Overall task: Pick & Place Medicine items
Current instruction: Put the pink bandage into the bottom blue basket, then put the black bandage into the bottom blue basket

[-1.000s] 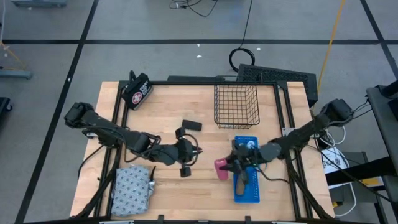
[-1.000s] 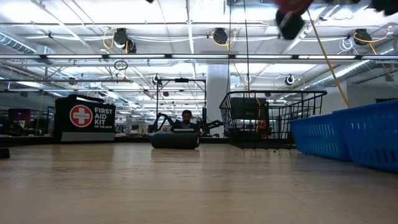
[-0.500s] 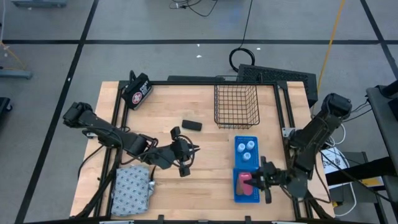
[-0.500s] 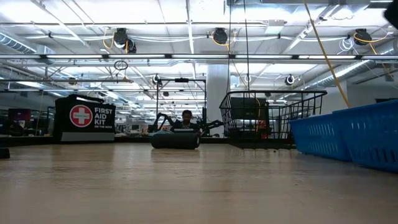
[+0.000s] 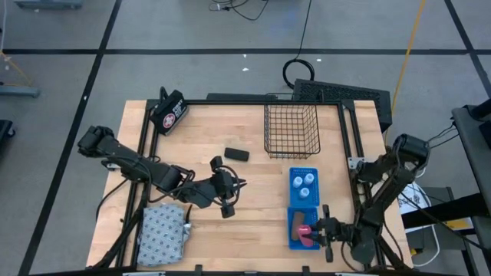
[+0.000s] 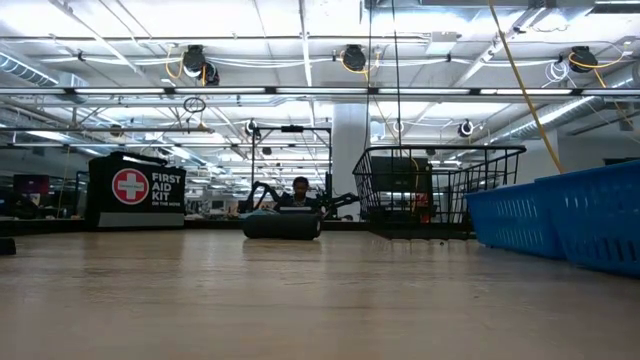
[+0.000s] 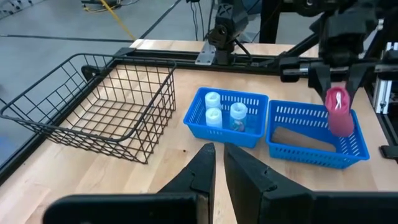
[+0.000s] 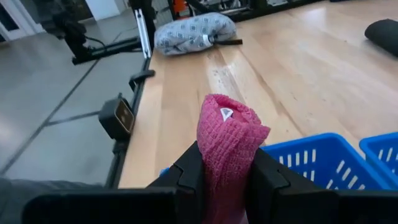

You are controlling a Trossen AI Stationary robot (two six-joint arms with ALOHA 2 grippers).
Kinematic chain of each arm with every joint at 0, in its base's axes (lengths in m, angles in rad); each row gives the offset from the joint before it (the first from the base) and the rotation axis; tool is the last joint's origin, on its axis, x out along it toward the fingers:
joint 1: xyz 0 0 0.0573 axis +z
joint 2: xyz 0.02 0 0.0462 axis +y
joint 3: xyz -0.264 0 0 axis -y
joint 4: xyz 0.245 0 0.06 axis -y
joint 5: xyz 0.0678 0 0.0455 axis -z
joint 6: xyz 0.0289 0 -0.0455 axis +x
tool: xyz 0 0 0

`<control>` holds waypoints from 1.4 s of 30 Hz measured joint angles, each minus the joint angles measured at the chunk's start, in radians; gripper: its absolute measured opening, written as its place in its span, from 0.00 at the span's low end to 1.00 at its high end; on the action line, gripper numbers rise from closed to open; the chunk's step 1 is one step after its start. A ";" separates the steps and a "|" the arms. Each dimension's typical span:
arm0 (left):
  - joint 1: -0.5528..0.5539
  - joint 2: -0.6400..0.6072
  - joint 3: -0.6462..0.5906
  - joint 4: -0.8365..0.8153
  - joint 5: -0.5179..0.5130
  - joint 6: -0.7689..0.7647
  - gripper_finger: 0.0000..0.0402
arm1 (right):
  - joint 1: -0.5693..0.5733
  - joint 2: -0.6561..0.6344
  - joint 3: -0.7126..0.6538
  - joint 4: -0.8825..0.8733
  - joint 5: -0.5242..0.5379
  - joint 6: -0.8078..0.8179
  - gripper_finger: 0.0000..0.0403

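My right gripper [image 5: 316, 230] is shut on a pink oblong piece [image 5: 305, 229] over the near blue tray [image 5: 294, 241], where a brown piece [image 7: 303, 136] lies. The far blue tray [image 5: 292, 174] holds three white bottles [image 5: 304, 185]. A black oblong piece [image 5: 236, 155] lies flat on the wood at mid table. The grey-white patterned pouch [image 5: 163, 234] lies at the near left corner. My left gripper [image 5: 228, 192] hovers shut over the middle of the table, with nothing between its fingers [image 7: 205, 171]. My right gripper pinches the pink piece between its two fingers, holding one end [image 8: 225, 163]. The fingers come from the table's right, slanting a little down. The piece runs on along the fingers, and its free end [image 7: 340, 126] sticks out past the fingertips over the near tray.
A black wire basket [image 5: 291, 129] stands at the far side, beyond the trays. A black first aid kit [image 5: 169, 112] sits at the far left corner. Bare wood lies between the pouch and the trays. A black frame [image 5: 351, 165] runs along the right edge.
My right gripper has carried the pink piece from just left of the trays toward the table's near right corner and down, turning as it went. It now holds the piece over the near tray. Its grip has stayed shut.
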 joint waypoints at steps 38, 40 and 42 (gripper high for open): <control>0.003 0.000 0.000 -0.006 0.000 -0.003 0.11 | 0.027 0.055 0.000 0.055 0.023 -0.258 0.46; 0.003 0.000 0.000 -0.006 0.000 -0.003 0.11 | 0.018 0.023 0.000 0.057 0.014 -0.295 0.46; 0.003 0.000 0.000 -0.006 0.000 -0.003 0.11 | 0.000 -0.018 0.000 0.058 -0.030 -0.339 0.45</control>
